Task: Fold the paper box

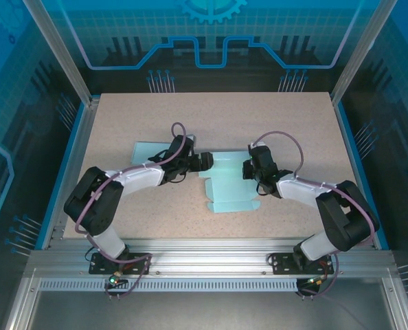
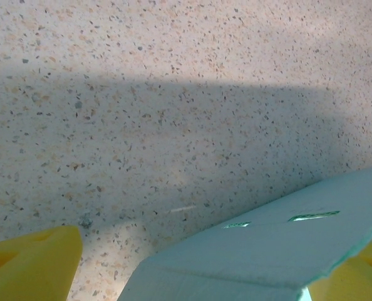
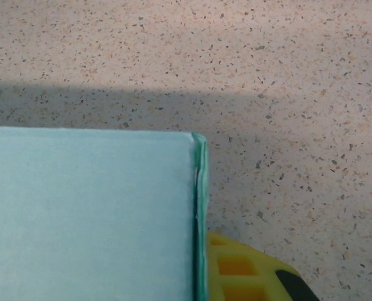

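Mostly flat on the bench (image 1: pixel 293 117), the paper box (image 1: pixel 228 185) has arms at opposite edges, seemingly to raise its flaps. The left fingers (image 2: pixel 29 266) gape wide around a lifted flap (image 2: pixel 267 244), unclamped; whether the right fingers (image 3: pixel 248 273) grip cannot be told.

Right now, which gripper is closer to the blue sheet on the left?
Left. The left gripper sits right of that sheet; the right gripper is across the box.

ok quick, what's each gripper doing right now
left gripper: open, paper box flap between its fingers
right gripper: cannot be told; one finger against the paper box edge, other hidden
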`<action>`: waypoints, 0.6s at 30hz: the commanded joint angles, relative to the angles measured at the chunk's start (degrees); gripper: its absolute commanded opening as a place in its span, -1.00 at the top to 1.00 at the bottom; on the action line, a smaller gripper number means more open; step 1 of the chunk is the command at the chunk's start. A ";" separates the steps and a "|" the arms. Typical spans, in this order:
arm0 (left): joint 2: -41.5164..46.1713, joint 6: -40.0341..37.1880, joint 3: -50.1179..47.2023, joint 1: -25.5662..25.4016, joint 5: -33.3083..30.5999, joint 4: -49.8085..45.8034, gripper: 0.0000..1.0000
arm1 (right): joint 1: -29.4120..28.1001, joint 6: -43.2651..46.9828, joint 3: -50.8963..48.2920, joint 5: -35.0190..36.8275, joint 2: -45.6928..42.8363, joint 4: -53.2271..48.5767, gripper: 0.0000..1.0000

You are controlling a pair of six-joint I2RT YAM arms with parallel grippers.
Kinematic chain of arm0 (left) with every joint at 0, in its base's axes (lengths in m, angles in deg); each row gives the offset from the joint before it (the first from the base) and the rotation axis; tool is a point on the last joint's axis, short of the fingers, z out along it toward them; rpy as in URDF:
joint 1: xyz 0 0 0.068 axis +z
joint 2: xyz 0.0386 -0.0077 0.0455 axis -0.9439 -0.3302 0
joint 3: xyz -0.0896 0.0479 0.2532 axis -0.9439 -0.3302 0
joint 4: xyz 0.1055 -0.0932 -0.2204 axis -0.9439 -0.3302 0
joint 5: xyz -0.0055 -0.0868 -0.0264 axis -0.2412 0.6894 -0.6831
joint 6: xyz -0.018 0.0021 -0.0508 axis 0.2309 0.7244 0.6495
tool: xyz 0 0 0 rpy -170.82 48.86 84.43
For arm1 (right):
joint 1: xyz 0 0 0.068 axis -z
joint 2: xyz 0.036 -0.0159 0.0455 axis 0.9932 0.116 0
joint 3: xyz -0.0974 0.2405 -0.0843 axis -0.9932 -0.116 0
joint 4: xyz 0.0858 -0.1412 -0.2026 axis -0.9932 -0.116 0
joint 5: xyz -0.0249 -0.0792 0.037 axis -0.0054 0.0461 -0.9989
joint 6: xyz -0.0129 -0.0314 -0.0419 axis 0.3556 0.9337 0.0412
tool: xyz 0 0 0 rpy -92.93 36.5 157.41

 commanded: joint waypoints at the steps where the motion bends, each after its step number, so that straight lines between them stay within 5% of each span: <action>1: -1.20 2.72 1.72 -1.03 -0.51 4.54 -0.79 | -1.40 -0.48 1.28 -1.48 1.01 1.54 1.00; 18: 12.14 1.37 -10.26 -1.10 -6.00 1.03 -0.89 | -2.54 -2.44 2.69 2.03 1.68 -1.07 1.00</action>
